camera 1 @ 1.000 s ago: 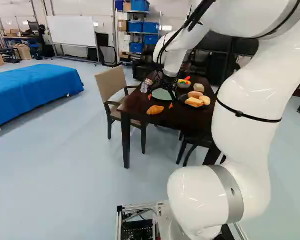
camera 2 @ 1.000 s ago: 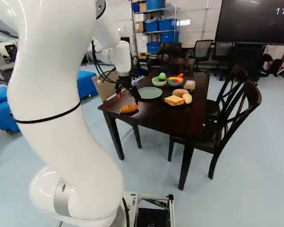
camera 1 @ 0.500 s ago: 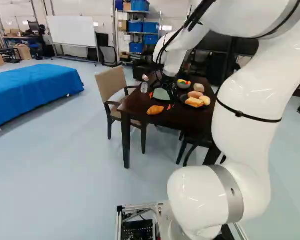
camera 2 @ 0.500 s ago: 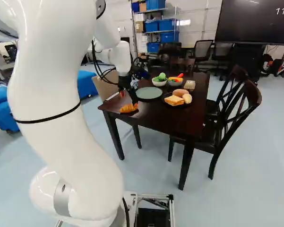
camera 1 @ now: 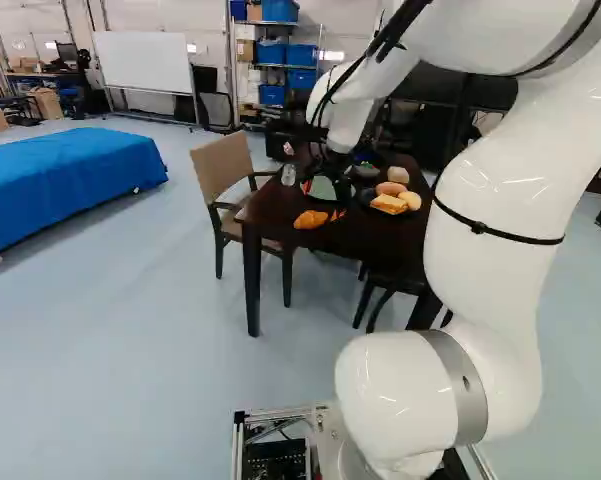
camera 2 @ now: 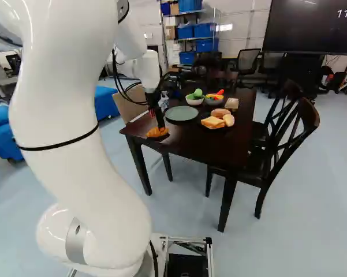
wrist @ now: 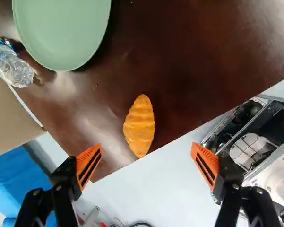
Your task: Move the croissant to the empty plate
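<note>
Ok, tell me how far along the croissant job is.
Reaching looks nearly done: the black, orange-padded gripper stands open above the golden-brown croissant. In hand, apparently: lining up. Grasping, lifting, carrying and placing are left: the croissant lies on the dark wooden table, and the round green plate is bare.

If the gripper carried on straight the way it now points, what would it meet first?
Most likely the croissant, which lies ahead of the open gripper, though the remaining depth is hard to judge.
</note>
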`<state>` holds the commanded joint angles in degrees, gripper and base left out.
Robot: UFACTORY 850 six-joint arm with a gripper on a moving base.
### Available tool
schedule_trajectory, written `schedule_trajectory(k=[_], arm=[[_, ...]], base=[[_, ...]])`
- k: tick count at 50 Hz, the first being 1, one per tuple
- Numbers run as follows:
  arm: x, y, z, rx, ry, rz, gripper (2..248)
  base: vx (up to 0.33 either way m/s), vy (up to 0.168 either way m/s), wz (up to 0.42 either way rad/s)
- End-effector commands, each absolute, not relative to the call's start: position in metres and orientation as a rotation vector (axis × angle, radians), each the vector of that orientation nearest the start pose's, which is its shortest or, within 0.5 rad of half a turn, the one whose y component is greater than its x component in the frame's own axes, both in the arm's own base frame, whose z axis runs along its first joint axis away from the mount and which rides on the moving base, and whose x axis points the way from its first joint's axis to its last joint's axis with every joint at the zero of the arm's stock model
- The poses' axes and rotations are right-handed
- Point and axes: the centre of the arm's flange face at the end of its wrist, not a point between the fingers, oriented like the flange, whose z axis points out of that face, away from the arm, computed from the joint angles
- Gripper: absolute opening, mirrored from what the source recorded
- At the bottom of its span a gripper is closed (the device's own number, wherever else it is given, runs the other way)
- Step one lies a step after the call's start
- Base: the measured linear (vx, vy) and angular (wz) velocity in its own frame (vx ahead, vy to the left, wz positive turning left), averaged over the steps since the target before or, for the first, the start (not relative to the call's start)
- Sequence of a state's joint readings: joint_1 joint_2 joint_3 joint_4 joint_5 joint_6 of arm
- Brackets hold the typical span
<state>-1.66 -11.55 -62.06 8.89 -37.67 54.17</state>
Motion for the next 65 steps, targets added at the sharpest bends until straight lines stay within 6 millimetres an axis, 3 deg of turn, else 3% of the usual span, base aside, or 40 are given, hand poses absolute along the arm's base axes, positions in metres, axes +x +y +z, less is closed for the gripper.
schedule_trajectory(k=[18, 49, 65], arm=[[0.526, -0.007, 0.504, -2.514, 1.517, -0.227, 247], [0.563, 0.008, 0.503, -2.534, 1.497, -0.157, 247], [0.560, 0.010, 0.502, -2.539, 1.513, -0.081, 247]], base=[[0.000, 0.000, 0.000], [0.000, 0.000, 0.000], [0.000, 0.000, 0.000]])
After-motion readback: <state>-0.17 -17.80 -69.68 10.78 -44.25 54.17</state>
